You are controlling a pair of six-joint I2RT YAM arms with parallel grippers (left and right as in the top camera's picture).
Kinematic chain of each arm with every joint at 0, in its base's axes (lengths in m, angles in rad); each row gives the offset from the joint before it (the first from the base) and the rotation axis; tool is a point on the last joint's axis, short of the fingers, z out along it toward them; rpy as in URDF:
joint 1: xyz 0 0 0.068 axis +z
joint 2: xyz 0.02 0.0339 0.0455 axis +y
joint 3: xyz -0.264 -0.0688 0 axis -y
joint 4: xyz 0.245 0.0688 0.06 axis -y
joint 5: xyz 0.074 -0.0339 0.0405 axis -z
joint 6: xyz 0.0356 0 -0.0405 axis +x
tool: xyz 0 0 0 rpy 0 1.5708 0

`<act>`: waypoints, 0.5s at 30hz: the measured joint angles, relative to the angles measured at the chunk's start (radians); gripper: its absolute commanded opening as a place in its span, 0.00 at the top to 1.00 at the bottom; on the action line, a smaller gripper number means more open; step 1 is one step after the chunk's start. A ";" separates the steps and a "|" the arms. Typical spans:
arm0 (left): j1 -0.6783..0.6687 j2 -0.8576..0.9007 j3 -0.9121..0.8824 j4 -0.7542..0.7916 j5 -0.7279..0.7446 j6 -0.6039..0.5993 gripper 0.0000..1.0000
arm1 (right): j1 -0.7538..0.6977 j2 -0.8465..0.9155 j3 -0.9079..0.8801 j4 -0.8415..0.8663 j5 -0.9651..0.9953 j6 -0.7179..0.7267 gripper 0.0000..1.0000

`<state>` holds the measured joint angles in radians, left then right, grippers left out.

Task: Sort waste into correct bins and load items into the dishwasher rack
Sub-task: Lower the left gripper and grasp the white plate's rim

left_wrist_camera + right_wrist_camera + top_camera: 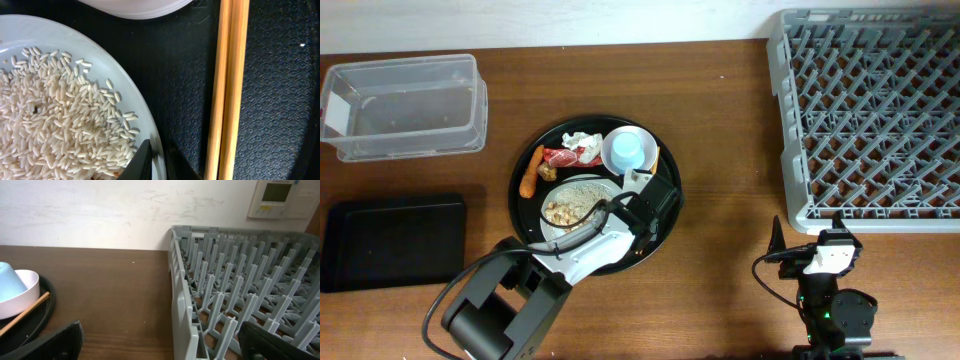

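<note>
1. Left gripper: fingertips are standing narrow, one on either side of the round white plate's rim and pinching it. Only the left wrist view is showing this; overhead, the arm is covering the spot.
2. Right gripper: jaws are gaping wide with nothing between them, hovering over the table just before the dishwasher rack.
3. Plate: it is lying on the round black tray and carrying rice and brownish food scraps.
4. Chopsticks: the pair is lying side by side on the round tray, just beside the plate. They are plain in the left wrist view and mostly hidden overhead.
5. Small white bowl: it is sitting beyond the plate, with the light blue cup inside it.
6. Carrot, red wrapper and white tissue: all are lying on the tray's far-left part.
7. Flat black tray: it is lying left of the round tray, with the clear tub beyond it.
8. Rack: it is occupying the far right corner.
9. Surface: the brown wood-grain table is meeting a white wall.
10. Wall panel: only the right wrist view is showing it.
</note>
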<state>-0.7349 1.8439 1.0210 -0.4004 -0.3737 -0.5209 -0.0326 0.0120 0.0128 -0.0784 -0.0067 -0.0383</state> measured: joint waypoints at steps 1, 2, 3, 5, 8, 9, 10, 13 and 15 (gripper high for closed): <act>0.000 0.000 0.000 0.000 0.001 0.000 0.93 | 0.000 0.000 0.000 0.000 0.000 0.000 0.02; 0.000 0.000 0.000 -0.001 0.002 0.000 0.93 | 0.000 0.000 0.000 0.000 0.000 0.000 0.02; 0.000 0.000 0.000 -0.001 0.002 0.000 0.93 | 0.000 0.000 0.000 0.000 0.000 0.000 0.02; 0.000 -0.004 0.000 -0.002 0.001 0.000 0.95 | 0.000 0.000 0.000 0.000 0.000 0.000 0.02; 0.000 -0.005 0.000 -0.003 -0.001 0.000 0.98 | 0.000 0.000 0.000 0.000 0.000 0.000 0.02; -0.001 -0.008 0.000 -0.004 -0.003 0.000 0.98 | 0.000 0.000 0.000 0.000 0.000 0.000 0.02; -0.001 -0.010 0.000 -0.006 -0.005 0.000 0.99 | 0.000 0.000 0.000 0.000 0.000 0.000 0.02; -0.001 -0.011 0.000 -0.013 -0.005 0.000 0.99 | 0.000 0.000 0.000 0.000 0.000 0.000 0.02; -0.001 -0.011 0.001 -0.019 -0.005 0.000 0.99 | 0.000 0.000 0.000 0.000 0.000 0.000 0.02</act>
<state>-0.7357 1.8324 1.0218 -0.4194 -0.3786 -0.5209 -0.0326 0.0120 0.0128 -0.0780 -0.0067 -0.0383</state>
